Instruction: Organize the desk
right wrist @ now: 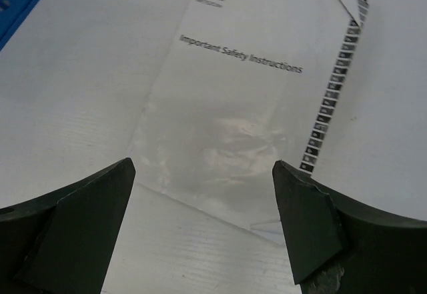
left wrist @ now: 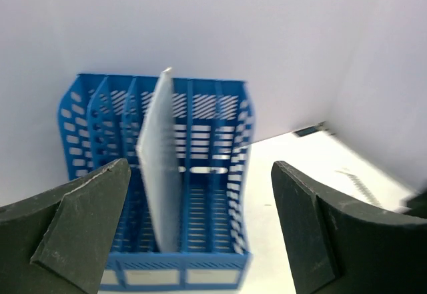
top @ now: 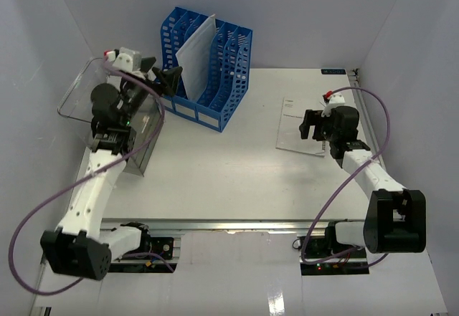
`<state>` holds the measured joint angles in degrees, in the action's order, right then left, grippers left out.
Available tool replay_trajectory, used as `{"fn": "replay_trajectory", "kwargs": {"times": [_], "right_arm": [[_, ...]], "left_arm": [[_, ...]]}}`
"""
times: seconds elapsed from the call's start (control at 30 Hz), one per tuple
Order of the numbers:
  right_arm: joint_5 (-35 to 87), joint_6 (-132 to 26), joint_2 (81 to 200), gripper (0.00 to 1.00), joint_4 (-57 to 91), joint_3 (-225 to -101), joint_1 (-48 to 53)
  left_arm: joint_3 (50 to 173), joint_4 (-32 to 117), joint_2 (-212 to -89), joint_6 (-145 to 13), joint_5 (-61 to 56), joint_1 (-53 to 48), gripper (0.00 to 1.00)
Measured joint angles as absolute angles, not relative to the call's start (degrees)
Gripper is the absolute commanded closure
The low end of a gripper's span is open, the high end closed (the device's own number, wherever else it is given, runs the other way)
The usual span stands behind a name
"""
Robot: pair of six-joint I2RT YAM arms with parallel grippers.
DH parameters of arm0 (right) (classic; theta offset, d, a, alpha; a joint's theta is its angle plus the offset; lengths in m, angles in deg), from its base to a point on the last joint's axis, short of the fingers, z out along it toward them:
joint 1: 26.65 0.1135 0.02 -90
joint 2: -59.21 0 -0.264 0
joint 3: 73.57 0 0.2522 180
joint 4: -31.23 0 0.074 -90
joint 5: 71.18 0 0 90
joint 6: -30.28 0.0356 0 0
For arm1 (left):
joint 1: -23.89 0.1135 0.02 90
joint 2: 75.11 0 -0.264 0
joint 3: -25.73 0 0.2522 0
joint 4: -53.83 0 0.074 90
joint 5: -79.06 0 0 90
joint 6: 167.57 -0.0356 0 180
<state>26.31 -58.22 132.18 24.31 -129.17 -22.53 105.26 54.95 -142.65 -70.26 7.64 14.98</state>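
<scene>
The white desk (top: 215,165) holds a blue slotted file rack (top: 206,69) at the back. A white booklet (top: 195,54) stands upright in one of its slots, also shown in the left wrist view (left wrist: 160,167) inside the rack (left wrist: 207,194). A white instruction booklet (top: 295,126) lies flat at the right; in the right wrist view it (right wrist: 233,101) reads "Important Safety Instructions". My left gripper (top: 166,79) is open and empty, raised in front of the rack's left end. My right gripper (top: 313,125) is open and empty, just above the flat booklet's near right part.
A clear plastic bin (top: 90,97) stands at the desk's left edge under my left arm. White walls enclose the desk on three sides. A metal rail (top: 237,224) runs along the front edge.
</scene>
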Motion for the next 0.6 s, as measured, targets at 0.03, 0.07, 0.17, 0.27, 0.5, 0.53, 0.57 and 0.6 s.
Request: {"fn": "replay_trajectory", "kwargs": {"times": [0.03, 0.07, 0.17, 0.27, 0.5, 0.53, 0.57, 0.6], "right_arm": [[24.61, -57.26, 133.15, 0.09, 23.81, -129.97, -23.26], [23.29, -56.28, 134.27, 0.07, 23.29, -130.9, -24.18], [22.05, -53.08, 138.84, 0.03, 21.55, -134.81, -28.17], [23.46, -50.26, 144.8, 0.01, 20.42, -139.58, -32.46], [25.65, -47.81, 156.99, 0.01, 19.85, -147.02, -35.22], [25.9, -47.66, 158.41, 0.02, 19.35, -147.99, -35.19], [26.2, -47.51, 160.04, 0.04, 19.23, -149.22, -35.14], [26.5, -47.35, 161.67, 0.06, 19.1, -150.42, -35.12]], "left_arm": [[103.3, 53.81, -138.69, -69.07, 7.77, 14.98, 0.02], [101.25, 52.57, -134.87, -67.86, 7.95, 14.98, 0.02], [95.32, 48.95, -125.16, -63.8, 9.01, 14.98, 0.02], [87.51, 46.75, -117.19, -57.95, 11.91, 14.96, 0.02], [72.08, 40.76, -109.54, -44.68, 20.62, 14.96, 0.02], [71.3, 40.08, -109.58, -43.61, 21.63, 14.96, 0.02], [70.62, 39.35, -109.56, -42.6, 22.65, 14.96, 0.02], [70.08, 38.71, -109.53, -41.69, 23.57, 14.96, 0.02]]}}
